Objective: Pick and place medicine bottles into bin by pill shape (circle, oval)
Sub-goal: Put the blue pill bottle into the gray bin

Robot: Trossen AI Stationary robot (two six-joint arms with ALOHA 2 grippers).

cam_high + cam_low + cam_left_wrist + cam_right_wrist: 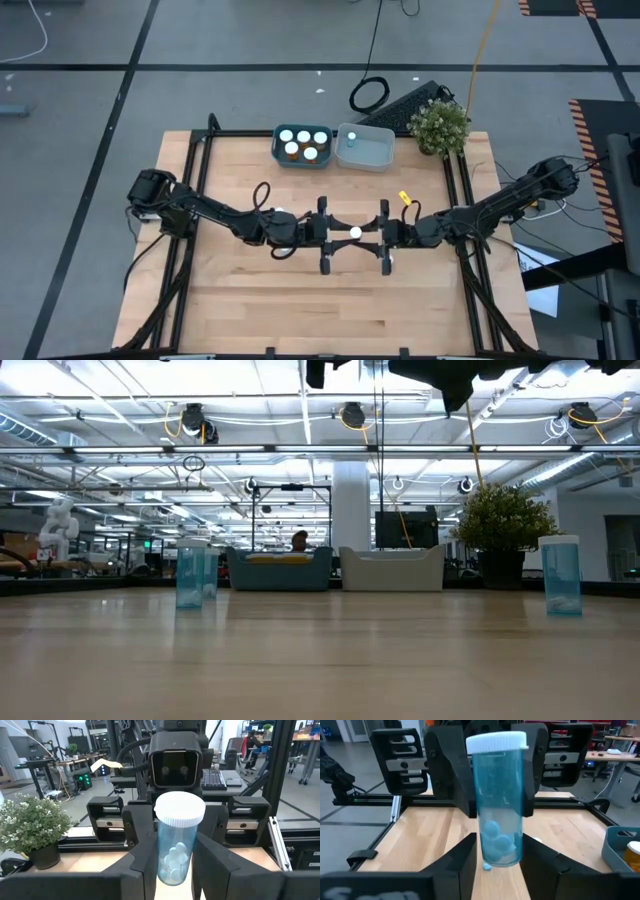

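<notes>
Well in front of the two bins point(335, 147): one pale-blue bottle point(354, 233), upright, gripped by both left hand point(326, 234) and right hand point(385, 235). Your risk: mistimed release drops it (round pills inside).

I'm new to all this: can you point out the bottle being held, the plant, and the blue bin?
held bottle point(496, 795): right wrist view, clear body.
plant point(440, 124): high view, leaves.
blue bin point(278, 152): high view, rim.

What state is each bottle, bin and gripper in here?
Pale-blue translucent medicine bottle: capped, upright, held between grippers.
Left gripper: shut on that bottle.
Right gripper: shut on it too.
Blue plastic bin: holds capped orange bottles.
Pale plastic bin: holds one small pale-blue bottle.
</notes>
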